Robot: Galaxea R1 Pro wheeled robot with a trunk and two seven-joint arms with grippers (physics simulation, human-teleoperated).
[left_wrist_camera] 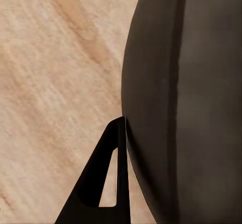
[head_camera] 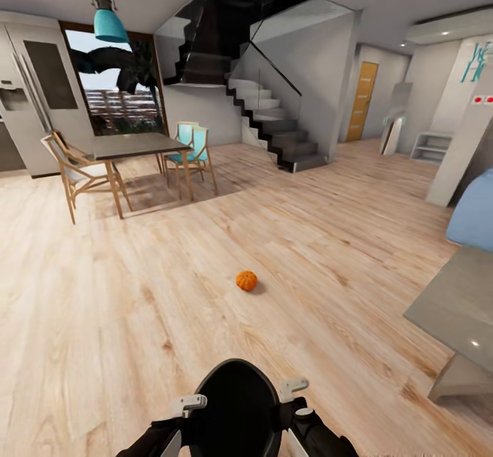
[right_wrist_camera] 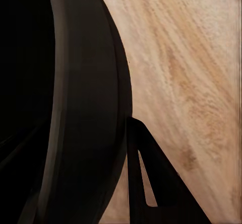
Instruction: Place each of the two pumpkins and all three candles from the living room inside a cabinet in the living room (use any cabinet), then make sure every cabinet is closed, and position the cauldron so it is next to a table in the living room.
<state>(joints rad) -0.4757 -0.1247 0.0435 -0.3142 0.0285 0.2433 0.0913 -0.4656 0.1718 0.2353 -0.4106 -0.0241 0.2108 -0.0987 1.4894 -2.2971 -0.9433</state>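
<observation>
Jaws of both arms press against the black cauldron (head_camera: 239, 402), left jaws (head_camera: 186, 404) on one side and right jaws (head_camera: 296, 385) on the other, holding it low above the wooden floor (head_camera: 137, 306). Farther ahead, one orange pumpkin (head_camera: 246, 280) sits alone on the floor.

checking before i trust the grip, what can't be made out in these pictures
- Cauldron: its lower body is cut off by the head view's bottom edge.
- Left gripper: one finger shows beside the cauldron wall in the left wrist view; the other is hidden, so its state is unclear.
- Right gripper: likewise, one finger shows.
- Pumpkin: too small for stem detail.
</observation>
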